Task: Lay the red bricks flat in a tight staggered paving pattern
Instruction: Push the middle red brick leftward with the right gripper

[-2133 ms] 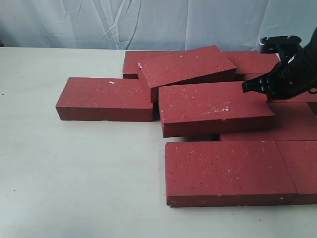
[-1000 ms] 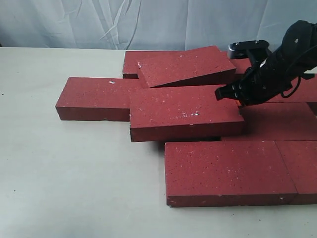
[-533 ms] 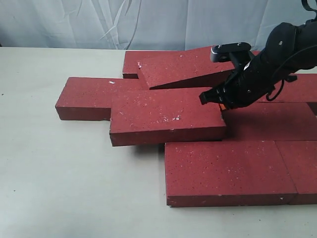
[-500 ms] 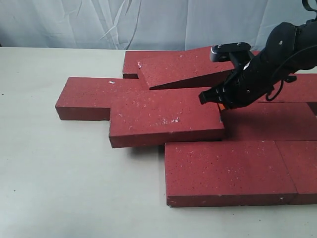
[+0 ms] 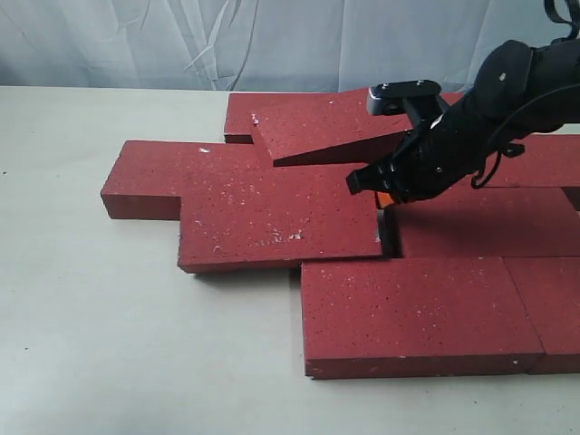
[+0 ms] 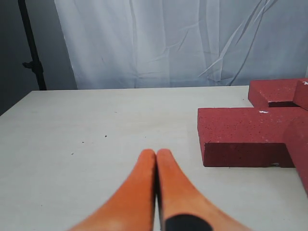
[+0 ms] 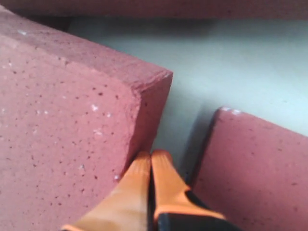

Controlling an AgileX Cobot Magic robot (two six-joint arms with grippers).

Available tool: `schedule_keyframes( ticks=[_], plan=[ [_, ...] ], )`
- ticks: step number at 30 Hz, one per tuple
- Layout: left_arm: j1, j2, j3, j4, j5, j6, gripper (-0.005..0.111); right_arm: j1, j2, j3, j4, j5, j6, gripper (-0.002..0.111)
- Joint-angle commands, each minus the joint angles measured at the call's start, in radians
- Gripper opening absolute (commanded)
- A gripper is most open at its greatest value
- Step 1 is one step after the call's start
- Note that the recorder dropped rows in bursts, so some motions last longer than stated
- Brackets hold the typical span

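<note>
**Exterior view.** The red bricks [image 5: 471,222] cover the right half of the table [image 5: 109,344], from its far edge almost to its near edge. The right gripper [image 5: 384,194] has its orange fingertips pressed together with nothing between them. It leans on the short end of the middle brick [image 5: 276,217]. This brick lies partly on the left brick [image 5: 154,177] and just behind the front brick [image 5: 417,313]. The push probably goes best low and straight along the brick's length, so that the brick does not turn. It should end when the joints are staggered and tight. The slanted brick [image 5: 335,127] near the far edge is not yet flat.

**Left wrist view.** The left gripper [image 6: 155,155] is clenched and empty. It hangs over bare table, apart from the left brick [image 6: 240,137]. The surface is pale, matt and smooth, with a few small dark specks. Behind it hang a white curtain [image 6: 168,43] and, at the side, a dark stand [image 6: 31,48].

**Right wrist view.** The closed fingertips [image 7: 144,161] touch the end face of the middle brick [image 7: 62,110] near its corner. A contact nearer the middle of this face would likely steer better. A narrow strip of table separates this brick from the next brick [image 7: 250,163].
</note>
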Motion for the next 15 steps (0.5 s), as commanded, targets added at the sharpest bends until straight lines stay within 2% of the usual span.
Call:
schedule_keyframes(
  ticks=[1, 9, 15],
  plan=[
    [0.003, -0.005, 0.004, 0.0, -0.006, -0.001, 0.0, 0.074, 0.001, -0.007, 0.022, -0.012, -0.01, -0.001],
    [0.003, -0.005, 0.004, 0.0, -0.006, -0.001, 0.0, 0.174, 0.001, -0.007, 0.047, -0.035, -0.01, -0.001],
    [0.003, -0.005, 0.004, 0.0, -0.006, -0.001, 0.0, 0.209, 0.001, -0.007, 0.047, -0.047, -0.01, -0.001]
  ],
)
